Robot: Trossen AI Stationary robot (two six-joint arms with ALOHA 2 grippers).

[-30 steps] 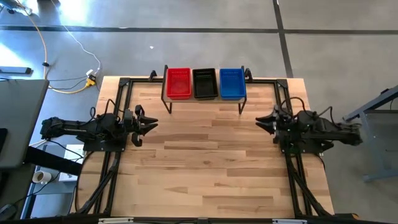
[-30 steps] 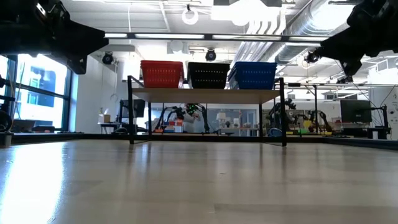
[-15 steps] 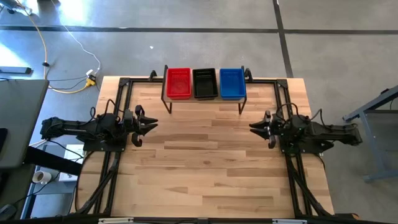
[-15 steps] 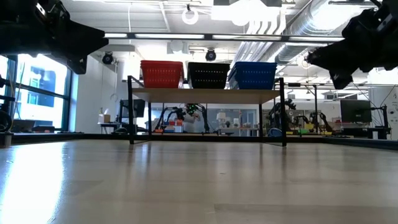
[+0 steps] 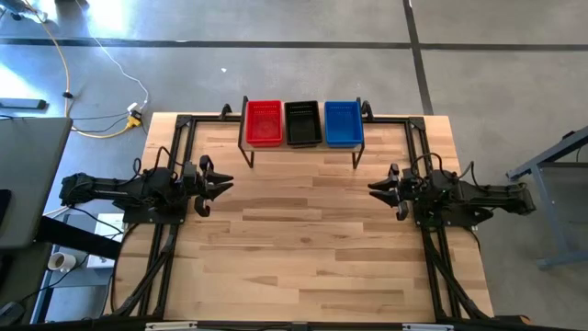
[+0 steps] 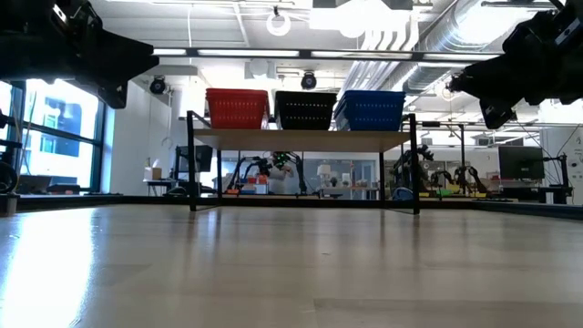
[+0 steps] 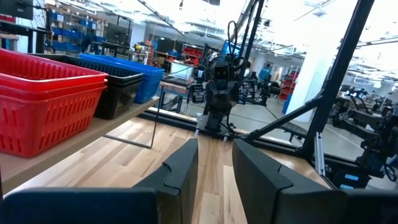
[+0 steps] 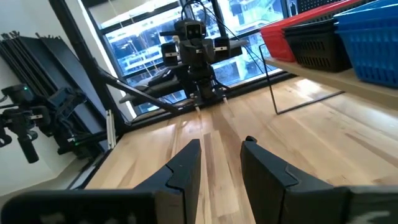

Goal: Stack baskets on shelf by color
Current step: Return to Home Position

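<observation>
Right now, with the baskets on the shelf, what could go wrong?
The blue stack sits at the shelf's right end, nearest the right end effector; a wide swing could knock it off. The red stack and black stack stand close beside it, so nudging one may shift the rest. The left end effector waits at the table's left.

Red baskets [image 5: 265,122], black baskets [image 5: 303,123] and blue baskets [image 5: 343,122] are each one solid colour, no mixing. Up close the walls have a grid of little slots, pretty obvious on the red ones. The shelf [image 6: 301,140] has a pale wood top on thin black legs. The table [image 5: 303,257] is butcher-block style, light planks in mixed honey and cream tones, with a black frame round it. The left gripper [image 7: 215,143] and right gripper [image 8: 222,142] are plain matte black, same as the arms. The floor [image 5: 276,64] is grey with a couple of dark stripes, and a yellow cable [image 5: 62,64] snakes over it.
</observation>
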